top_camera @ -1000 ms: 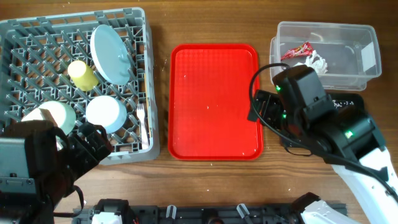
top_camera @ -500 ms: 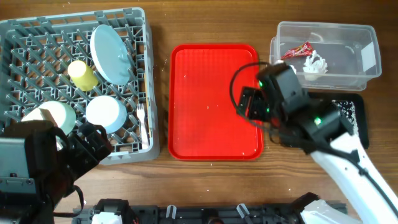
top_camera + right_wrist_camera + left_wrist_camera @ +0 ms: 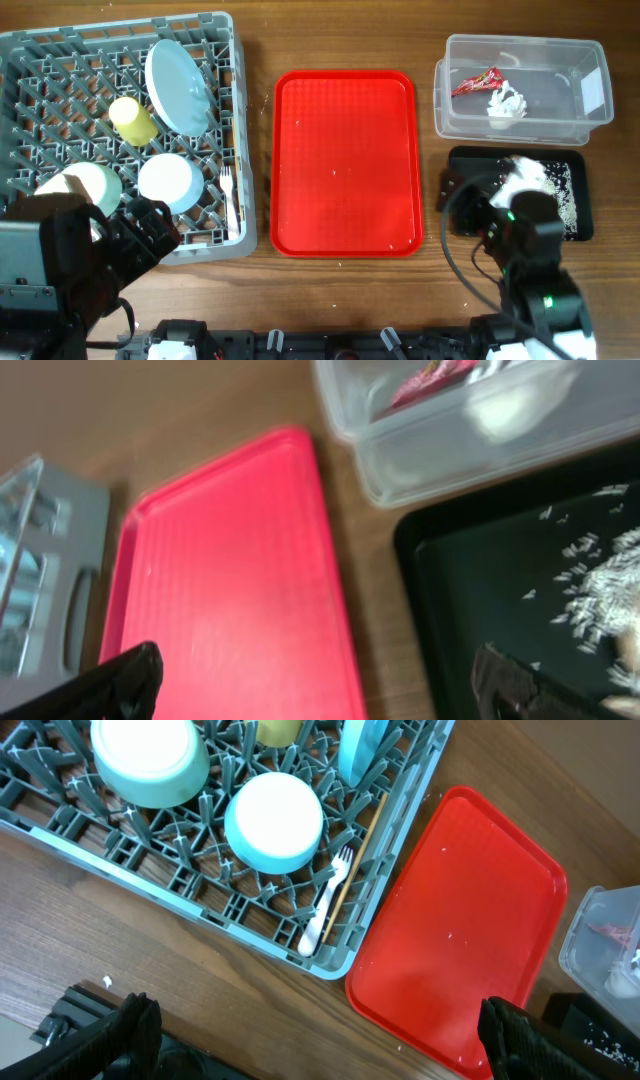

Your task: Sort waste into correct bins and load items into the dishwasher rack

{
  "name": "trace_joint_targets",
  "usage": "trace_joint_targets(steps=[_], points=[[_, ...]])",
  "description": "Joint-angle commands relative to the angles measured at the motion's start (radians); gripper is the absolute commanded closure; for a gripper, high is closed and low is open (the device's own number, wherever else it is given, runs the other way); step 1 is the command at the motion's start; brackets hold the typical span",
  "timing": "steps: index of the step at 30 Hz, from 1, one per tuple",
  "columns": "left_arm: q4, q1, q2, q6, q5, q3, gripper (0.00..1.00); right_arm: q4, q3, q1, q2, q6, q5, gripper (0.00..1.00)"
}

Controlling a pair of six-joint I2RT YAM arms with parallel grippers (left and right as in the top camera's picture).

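Almost everything is looking sorted. On either side of the large red plastic tray (image 3: 345, 150), the left gripper (image 3: 320, 1025) and right gripper (image 3: 315, 685) are hovering open and empty; the black tray is still to be cleared.

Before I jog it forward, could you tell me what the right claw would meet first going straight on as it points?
Probably the strip of bare table between the red tray and the black tray, just ahead of the open right claw; the clear tub lies beyond. Depth is unclear.
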Motion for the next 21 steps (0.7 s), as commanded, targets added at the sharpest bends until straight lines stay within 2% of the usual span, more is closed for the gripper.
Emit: trace_joint_targets(steps=[1, 6, 9, 16, 21], points=[[0.003, 0.004, 0.003, -0.008, 0.008, 0.001, 0.0, 0.085, -0.136, -0.077, -0.176, -0.034, -0.095, 0.0], [0.003, 0.004, 0.003, -0.008, 0.008, 0.001, 0.0, 0.221, -0.29, -0.088, -0.404, -0.032, -0.087, 0.01], [0.003, 0.004, 0.003, -0.008, 0.008, 0.001, 0.0, 0.247, -0.34, -0.089, -0.504, 0.043, -0.043, 0.0], [0.003, 0.004, 0.003, -0.008, 0.008, 0.001, 0.0, 0.292, -0.391, -0.097, -0.592, 0.028, 0.003, 0.0], [0.003, 0.004, 0.003, -0.008, 0.008, 0.001, 0.0, 0.402, -0.447, -0.1, -0.592, 0.014, 0.015, 0.01]])
